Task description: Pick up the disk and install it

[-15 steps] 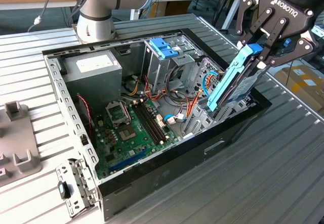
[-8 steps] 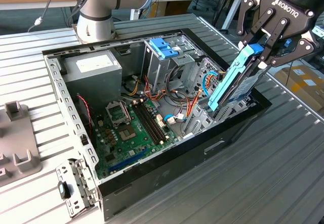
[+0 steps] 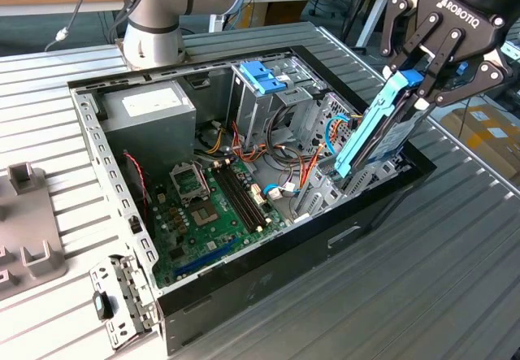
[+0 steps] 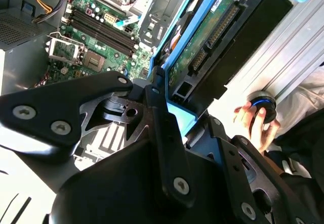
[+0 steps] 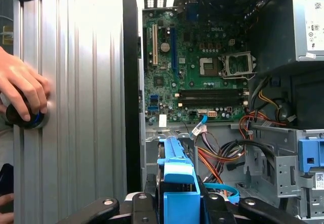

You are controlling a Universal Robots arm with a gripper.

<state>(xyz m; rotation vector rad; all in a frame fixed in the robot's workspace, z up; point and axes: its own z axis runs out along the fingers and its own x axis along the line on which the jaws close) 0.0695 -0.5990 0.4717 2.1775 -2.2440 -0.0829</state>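
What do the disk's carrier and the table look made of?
The disk, in the gripper, has a carrier that is likely moulded plastic: uniformly bright blue with a dull sheen. The table is probably extruded aluminium: matte silver-grey with long parallel ribs, though painted steel can't be ruled out.

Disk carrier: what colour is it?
The disk's carrier is bright blue; the exterior view shows it best.

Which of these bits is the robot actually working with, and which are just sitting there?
In the job: the disk, clamped in the gripper; the open computer case.
Just there: power supply; blue clip on the drive cage; grey blocks at the exterior view's left; a person's hand.
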